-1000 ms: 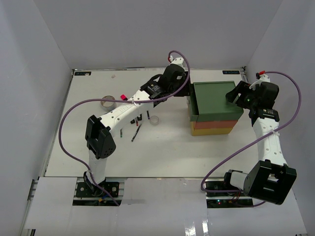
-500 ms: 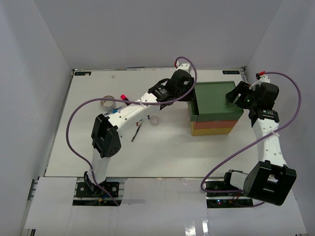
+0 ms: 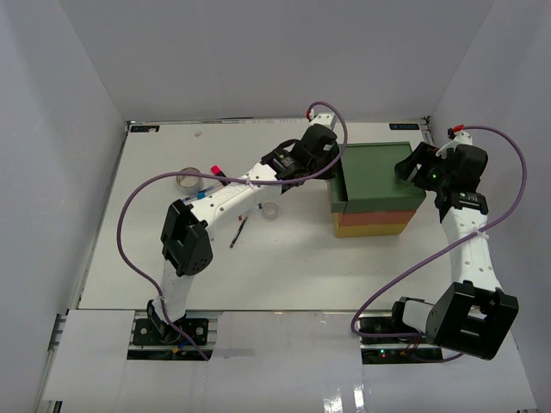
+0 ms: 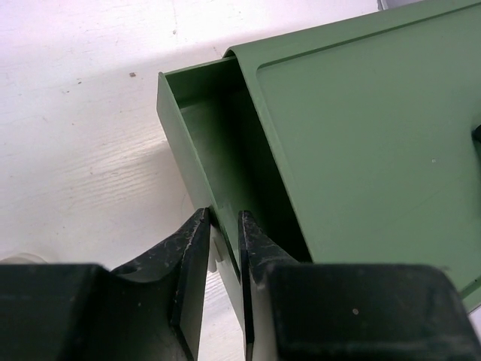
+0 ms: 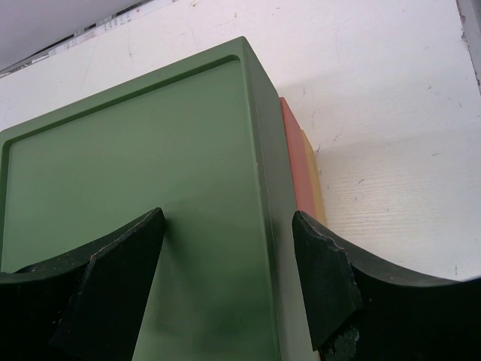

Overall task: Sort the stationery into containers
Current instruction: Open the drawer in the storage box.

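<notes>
The drawer stack (image 3: 379, 185) stands at the right: dark green top, orange-red middle (image 3: 372, 218), yellow bottom (image 3: 370, 231). My left gripper (image 3: 331, 168) is shut on the front wall (image 4: 180, 143) of the green drawer, which is pulled slightly out; one finger (image 4: 192, 256) is outside the wall and the other is inside. My right gripper (image 3: 411, 169) is open, its fingers (image 5: 120, 263) spread over the stack's green top (image 5: 135, 165) at its right edge. A grey tape roll (image 3: 187, 179), a pink-capped highlighter (image 3: 215, 169), a white tape roll (image 3: 270, 210) and a thin pen (image 3: 238, 232) lie on the table at the left.
White walls enclose the table (image 3: 284, 267) on three sides. My left arm (image 3: 224, 196) stretches over the stationery and hides part of it. A blue-capped item (image 3: 200, 195) shows beside that arm. The orange-red (image 5: 294, 173) and yellow (image 5: 314, 180) drawers peek out in the right wrist view.
My left gripper moved down at the stack's left side and now grips the green drawer's front wall. The right arm has not moved.
</notes>
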Action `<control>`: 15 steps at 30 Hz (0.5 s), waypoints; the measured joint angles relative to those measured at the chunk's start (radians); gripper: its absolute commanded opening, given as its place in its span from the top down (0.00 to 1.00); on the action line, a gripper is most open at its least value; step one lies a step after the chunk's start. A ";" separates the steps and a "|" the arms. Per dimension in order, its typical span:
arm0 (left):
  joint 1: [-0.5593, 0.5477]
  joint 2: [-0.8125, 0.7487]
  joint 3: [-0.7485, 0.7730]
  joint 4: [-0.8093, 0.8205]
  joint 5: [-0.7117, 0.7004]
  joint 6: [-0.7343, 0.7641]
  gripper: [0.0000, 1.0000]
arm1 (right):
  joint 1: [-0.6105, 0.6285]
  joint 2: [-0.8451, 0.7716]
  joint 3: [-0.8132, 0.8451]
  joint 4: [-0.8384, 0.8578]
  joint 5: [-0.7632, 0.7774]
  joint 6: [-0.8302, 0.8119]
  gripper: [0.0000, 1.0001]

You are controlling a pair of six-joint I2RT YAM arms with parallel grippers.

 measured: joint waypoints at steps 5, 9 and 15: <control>-0.001 -0.006 -0.006 -0.003 -0.013 0.002 0.73 | 0.000 0.000 0.000 0.000 0.000 0.000 0.26; -0.001 -0.015 -0.014 -0.010 -0.036 0.005 0.75 | 0.000 0.000 0.000 0.000 -0.001 0.000 0.26; -0.001 -0.024 -0.018 -0.032 -0.060 0.014 0.77 | 0.000 0.000 0.000 0.000 0.000 0.000 0.26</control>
